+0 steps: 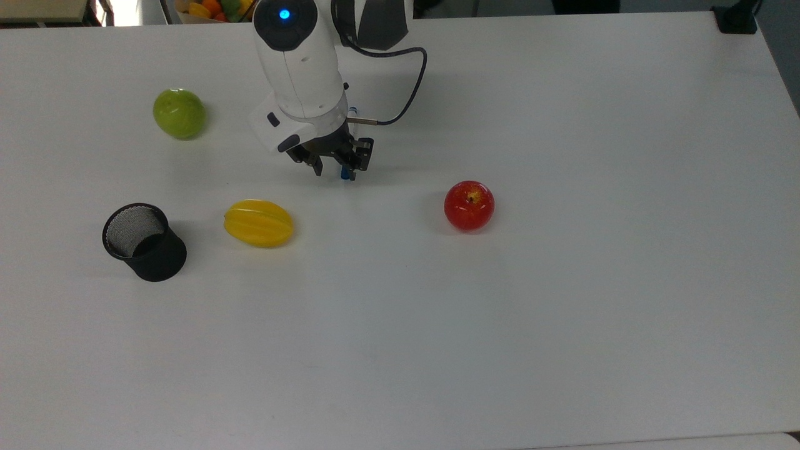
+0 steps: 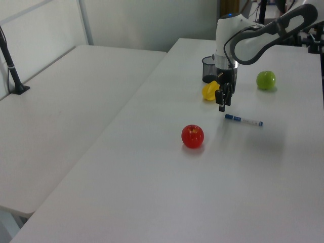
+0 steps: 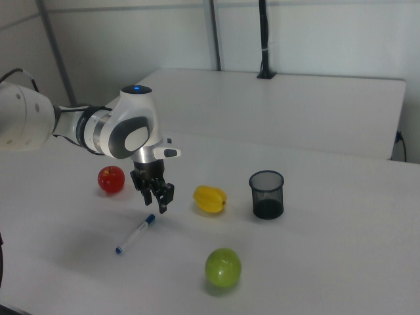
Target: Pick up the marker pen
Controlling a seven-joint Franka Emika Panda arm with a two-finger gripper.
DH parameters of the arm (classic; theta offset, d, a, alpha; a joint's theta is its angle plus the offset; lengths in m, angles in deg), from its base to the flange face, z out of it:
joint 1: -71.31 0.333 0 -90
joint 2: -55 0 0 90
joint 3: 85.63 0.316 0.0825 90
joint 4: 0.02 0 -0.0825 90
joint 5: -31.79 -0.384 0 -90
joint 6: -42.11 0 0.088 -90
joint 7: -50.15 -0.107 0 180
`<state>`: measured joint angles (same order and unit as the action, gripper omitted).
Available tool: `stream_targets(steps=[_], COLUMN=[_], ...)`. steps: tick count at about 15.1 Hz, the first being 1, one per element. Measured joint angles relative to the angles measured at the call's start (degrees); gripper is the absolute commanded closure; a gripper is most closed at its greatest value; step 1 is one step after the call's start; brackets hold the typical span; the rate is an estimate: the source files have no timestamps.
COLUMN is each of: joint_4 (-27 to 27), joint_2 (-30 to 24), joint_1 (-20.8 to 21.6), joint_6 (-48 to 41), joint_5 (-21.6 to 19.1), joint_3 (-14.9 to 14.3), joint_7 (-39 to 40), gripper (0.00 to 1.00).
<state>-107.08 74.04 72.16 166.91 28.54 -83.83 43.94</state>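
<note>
Cup (image 1: 145,242): black mesh, upright, towards the top view's left edge of the surface (image 1: 562,312).
Green apple (image 1: 179,113): near the top view's far left corner.
Starfruit (image 1: 259,223): just right of the cup.
Jaws (image 1: 333,169): spread, empty, above the surface, over the pen's capped end.
Pen (image 2: 243,120): flat on the surface, free of the fingers (image 3: 162,196), between green apple and red apple.
Red apple (image 1: 469,205): mid-surface, right of the pen.

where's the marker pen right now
The marker pen lies flat on the white table, just below the open tool in the left view, between the red apple and the green apple.
</note>
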Motion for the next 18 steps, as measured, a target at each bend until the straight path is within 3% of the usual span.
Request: stream_targets(steps=[2, 3, 7, 13, 18], joint_4=[0.51, 0.7, 3.79, 8.38, 10.81], joint_2=[-0.89, -1.72, -6.76, -12.17, -14.03], joint_1=[-0.08, -0.16, -1.76, -5.43, -7.81], joint_6=[-0.06, -0.6, -11.23, -23.0, -25.66], joint_5=[0.1, 0.48, 2.68, 2.74, 2.74], joint_3=[-0.05, -0.12, -0.23, -0.31, -0.32], joint_7=[-0.06, -0.08, -0.15, -0.14, -0.14], gripper=[0.03, 0.0, 0.0, 0.0, 0.0])
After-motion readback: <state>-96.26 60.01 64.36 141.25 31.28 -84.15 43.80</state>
